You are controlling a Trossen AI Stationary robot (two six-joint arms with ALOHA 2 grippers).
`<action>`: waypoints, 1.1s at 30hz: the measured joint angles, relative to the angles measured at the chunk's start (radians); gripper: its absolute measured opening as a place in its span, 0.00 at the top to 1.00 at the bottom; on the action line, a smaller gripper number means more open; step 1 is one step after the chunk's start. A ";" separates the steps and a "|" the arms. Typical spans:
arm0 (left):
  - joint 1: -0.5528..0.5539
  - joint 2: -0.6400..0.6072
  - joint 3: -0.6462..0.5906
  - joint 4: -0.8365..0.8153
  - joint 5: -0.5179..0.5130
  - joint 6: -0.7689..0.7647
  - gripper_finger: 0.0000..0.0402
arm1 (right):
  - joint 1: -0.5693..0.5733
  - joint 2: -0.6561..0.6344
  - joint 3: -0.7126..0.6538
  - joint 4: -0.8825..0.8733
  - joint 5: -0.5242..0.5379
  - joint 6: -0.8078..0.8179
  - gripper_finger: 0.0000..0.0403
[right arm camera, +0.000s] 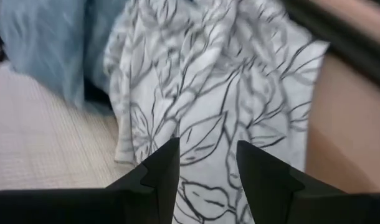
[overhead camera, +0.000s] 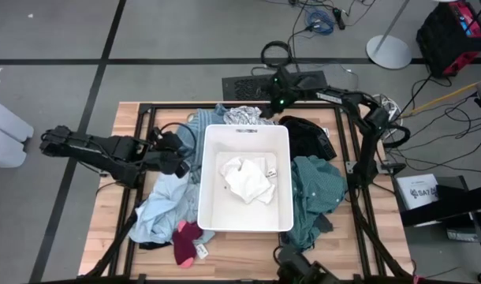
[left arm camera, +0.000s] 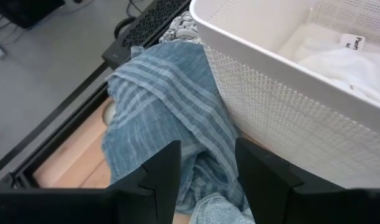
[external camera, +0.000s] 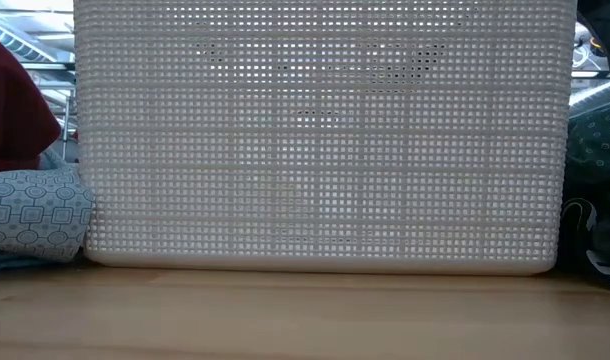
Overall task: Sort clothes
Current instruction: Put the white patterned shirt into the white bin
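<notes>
Clothes lie around a white bin (overhead camera: 205, 181) that holds a white cloth (overhead camera: 247, 180). A blue striped garment (left arm camera: 171, 93) lies against the bin's left wall, and my left gripper (left arm camera: 205, 180) hangs open over it. A white-grey leaf-patterned garment (right arm camera: 209, 93) lies at the bin's far side, with my right gripper (right arm camera: 207, 177) open just above it. Light blue (overhead camera: 160, 207) and magenta (overhead camera: 187, 241) pieces lie at the near left. Teal green (overhead camera: 315, 193) and black (overhead camera: 307, 134) garments lie to the right of the bin.
The bin's perforated wall (external camera: 325, 140) fills the low view, with patterned blue cloth (external camera: 30, 210) at its left. A black frame (overhead camera: 146, 110) runs around the wooden table. A dark box (overhead camera: 244, 85) sits beyond the far edge.
</notes>
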 joint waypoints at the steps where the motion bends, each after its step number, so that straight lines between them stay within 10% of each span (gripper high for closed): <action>1: 0.000 0.000 0.000 0.000 0.000 0.000 0.60 | 0.011 0.006 0.000 -0.002 0.011 -0.006 0.64; 11: 0.000 0.000 0.000 0.000 0.000 -0.002 0.60 | 0.067 0.085 0.001 -0.008 0.067 -0.038 0.68; 20: 0.000 0.000 0.000 0.000 0.001 -0.003 0.60 | 0.069 0.093 0.001 -0.019 0.065 -0.082 0.98; 33: 0.000 0.000 0.000 0.000 0.002 0.017 0.60 | 0.109 -0.232 0.001 -0.035 0.006 -0.102 1.00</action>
